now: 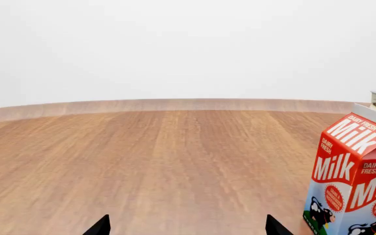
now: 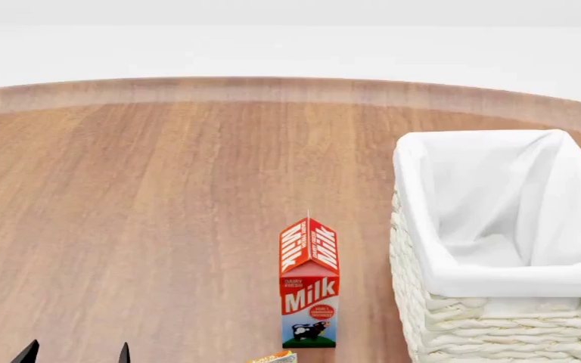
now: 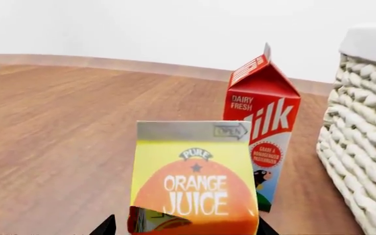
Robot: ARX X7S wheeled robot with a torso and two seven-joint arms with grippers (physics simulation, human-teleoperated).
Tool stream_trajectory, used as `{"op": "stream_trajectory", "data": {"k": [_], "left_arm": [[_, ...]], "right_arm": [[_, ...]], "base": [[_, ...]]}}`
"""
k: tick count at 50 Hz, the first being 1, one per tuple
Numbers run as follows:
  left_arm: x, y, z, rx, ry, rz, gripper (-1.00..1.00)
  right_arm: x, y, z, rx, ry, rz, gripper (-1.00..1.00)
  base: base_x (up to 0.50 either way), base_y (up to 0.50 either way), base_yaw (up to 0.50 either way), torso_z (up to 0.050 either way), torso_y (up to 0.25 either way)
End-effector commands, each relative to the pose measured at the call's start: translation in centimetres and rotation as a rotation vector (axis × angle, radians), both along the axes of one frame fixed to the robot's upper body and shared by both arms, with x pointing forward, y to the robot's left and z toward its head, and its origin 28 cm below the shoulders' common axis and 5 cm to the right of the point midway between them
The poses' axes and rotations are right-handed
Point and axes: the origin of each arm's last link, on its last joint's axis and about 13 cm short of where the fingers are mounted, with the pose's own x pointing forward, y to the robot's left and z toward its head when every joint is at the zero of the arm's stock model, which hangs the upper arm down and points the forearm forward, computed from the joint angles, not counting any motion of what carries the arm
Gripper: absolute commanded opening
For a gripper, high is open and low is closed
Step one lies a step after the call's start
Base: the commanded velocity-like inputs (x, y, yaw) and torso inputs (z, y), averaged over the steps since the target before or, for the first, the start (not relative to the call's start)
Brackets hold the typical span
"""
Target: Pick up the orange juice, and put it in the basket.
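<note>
The orange juice (image 3: 195, 186), a yellow carton with an orange panel, stands upright on the wooden table, close in the right wrist view. My right gripper (image 3: 186, 228) is open, with one black fingertip on each side of the carton's lower part and a small gap at the one side I can judge. The head view shows only the carton's top corner (image 2: 273, 358) at the bottom edge. The basket (image 2: 492, 302), white wicker with a cloth liner, stands to the right (image 3: 364, 147). My left gripper (image 1: 188, 228) is open over bare table, at the head view's lower left (image 2: 76, 352).
A red and white milk carton (image 2: 309, 291) stands upright just behind the juice (image 3: 263, 132) and left of the basket; it also shows in the left wrist view (image 1: 354, 181). The round wooden table (image 2: 169, 189) spreads far to the left and back.
</note>
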Motion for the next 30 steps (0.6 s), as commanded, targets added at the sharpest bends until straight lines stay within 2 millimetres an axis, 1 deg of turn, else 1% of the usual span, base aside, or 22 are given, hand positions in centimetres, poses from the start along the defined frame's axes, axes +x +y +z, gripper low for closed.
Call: {"op": "stream_trajectory", "data": {"k": [1, 5, 6, 14, 25, 29, 30], "left_arm": [[0.0, 0.0, 0.0, 0.000, 0.000, 0.000, 1.00], [0.0, 0.0, 0.0, 0.000, 0.000, 0.000, 1.00], [0.0, 0.0, 0.0, 0.000, 0.000, 0.000, 1.00], [0.0, 0.0, 0.0, 0.000, 0.000, 0.000, 1.00], [0.0, 0.0, 0.0, 0.000, 0.000, 0.000, 1.00], [0.0, 0.0, 0.0, 0.000, 0.000, 0.000, 1.00], [0.0, 0.0, 0.0, 0.000, 0.000, 0.000, 1.00]], "right_arm": [[0.2, 0.1, -0.1, -0.002, 0.008, 0.002, 1.00], [0.2, 0.1, -0.1, -0.005, 0.005, 0.006, 1.00], [0.1, 0.1, -0.1, -0.006, 0.003, 0.006, -1.00], [-0.4, 0.0, 0.4, -0.002, -0.009, 0.009, -1.00], [-1.2, 0.0, 2.3, 0.004, -0.057, 0.022, -1.00], [-1.2, 0.0, 2.5, 0.001, -0.063, 0.023, -1.00], [-1.3, 0.0, 2.9, 0.002, -0.072, 0.024, -1.00]], "base": [[0.00, 0.00, 0.00, 0.000, 0.000], [0.00, 0.00, 0.00, 0.000, 0.000], [0.00, 0.00, 0.00, 0.000, 0.000], [0.00, 0.00, 0.00, 0.000, 0.000], [0.00, 0.00, 0.00, 0.000, 0.001], [0.00, 0.00, 0.00, 0.000, 0.000], [0.00, 0.00, 0.00, 0.000, 0.000]]}}
